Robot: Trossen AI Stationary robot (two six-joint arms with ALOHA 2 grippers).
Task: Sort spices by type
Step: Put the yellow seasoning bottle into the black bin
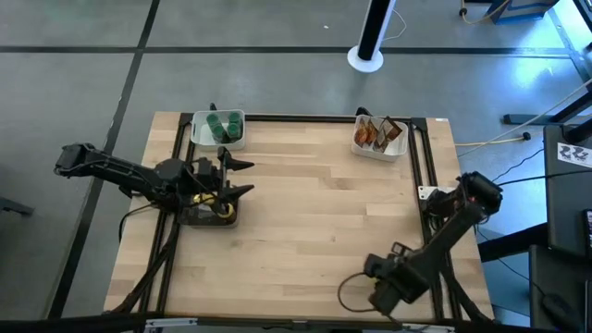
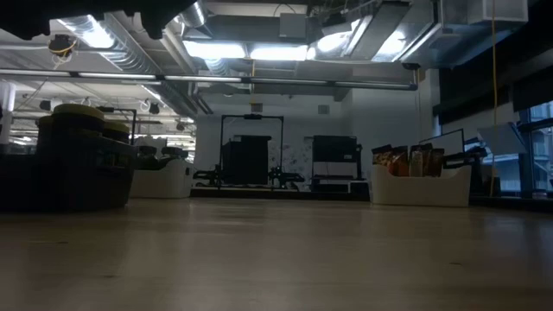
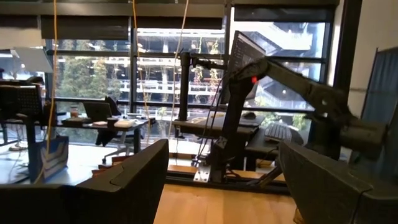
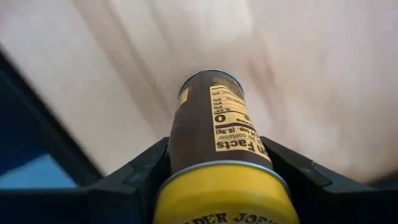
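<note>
A brown spice jar (image 4: 211,118) with a yellow lid (image 4: 224,193) hangs over the bare wood near the table's front edge, with my right gripper (image 4: 221,177) shut on it. In the high view the right wrist (image 1: 384,277) hides the jar. My left gripper (image 1: 245,178) stands open and level above the dark tray (image 1: 211,217) at the left, nothing between its fingers (image 3: 130,183). That tray holds yellow-lidded jars (image 2: 78,111). Green-lidded jars (image 1: 222,125) stand in a white tray (image 1: 198,139) at the far left. Brown-orange packets (image 1: 375,134) stand in a white tray (image 1: 393,148) at the far right. My right gripper pinches the jar's upper body, just below the yellow lid (image 4: 180,155), between its two fingers, one on each side. The fingers come from above, pointing down. The jar hangs upright below them, lid up and base toward the table, lifted clear of the wood.
A dark metal frame (image 1: 421,176) runs along the table's far, left and right sides. The middle of the wooden tabletop (image 1: 324,213) lies bare between the trays. In the low view the packet tray (image 2: 421,183) stands at the right and the dark tray (image 2: 73,173) at the left.
</note>
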